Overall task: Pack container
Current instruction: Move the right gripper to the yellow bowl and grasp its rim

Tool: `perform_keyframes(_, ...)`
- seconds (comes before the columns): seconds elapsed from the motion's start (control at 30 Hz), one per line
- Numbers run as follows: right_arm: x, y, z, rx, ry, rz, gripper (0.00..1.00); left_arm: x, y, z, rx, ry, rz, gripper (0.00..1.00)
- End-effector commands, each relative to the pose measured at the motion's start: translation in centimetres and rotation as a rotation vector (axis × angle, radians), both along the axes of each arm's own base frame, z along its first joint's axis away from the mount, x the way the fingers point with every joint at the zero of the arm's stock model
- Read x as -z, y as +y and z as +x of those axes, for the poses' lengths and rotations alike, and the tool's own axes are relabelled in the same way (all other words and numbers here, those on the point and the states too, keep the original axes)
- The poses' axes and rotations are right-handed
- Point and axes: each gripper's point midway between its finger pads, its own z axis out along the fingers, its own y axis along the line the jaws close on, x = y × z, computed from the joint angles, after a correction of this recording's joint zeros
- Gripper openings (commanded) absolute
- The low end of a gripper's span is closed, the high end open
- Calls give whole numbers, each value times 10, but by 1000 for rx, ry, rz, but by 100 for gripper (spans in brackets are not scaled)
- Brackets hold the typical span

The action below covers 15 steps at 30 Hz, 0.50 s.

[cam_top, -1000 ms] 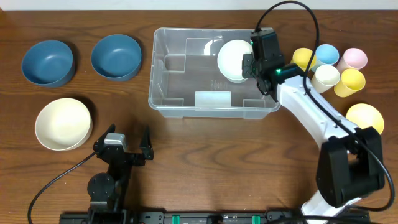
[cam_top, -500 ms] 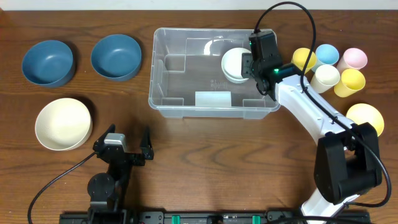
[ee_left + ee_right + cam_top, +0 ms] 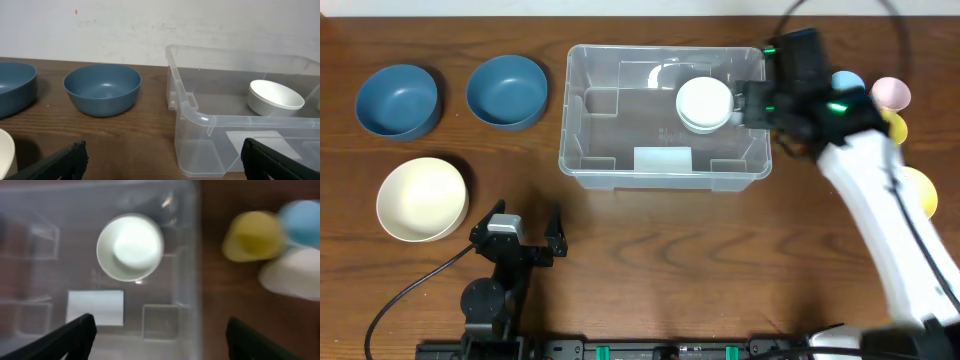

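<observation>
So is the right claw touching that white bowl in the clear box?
Apart. In the right wrist view the right gripper is open, fingers at the bottom corners, with bare floor of the container between them and the white bowl.

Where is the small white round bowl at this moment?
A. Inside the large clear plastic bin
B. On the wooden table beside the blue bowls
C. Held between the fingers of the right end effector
A: the small white round bowl sits on the floor of the large clear plastic bin, while the right end effector is open and holds nothing.
</observation>
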Motion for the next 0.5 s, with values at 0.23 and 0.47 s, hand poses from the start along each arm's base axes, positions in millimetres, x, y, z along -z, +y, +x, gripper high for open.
perform_keyframes(0.23, -15, -151, -88, 565, 134, 76, 88, 15, -1, -1, 6, 47, -1, 98)
perform_keyframes(0.47, 28, -218, -128, 854, 246, 112, 90, 15, -1, -1, 6, 47, -1, 98)
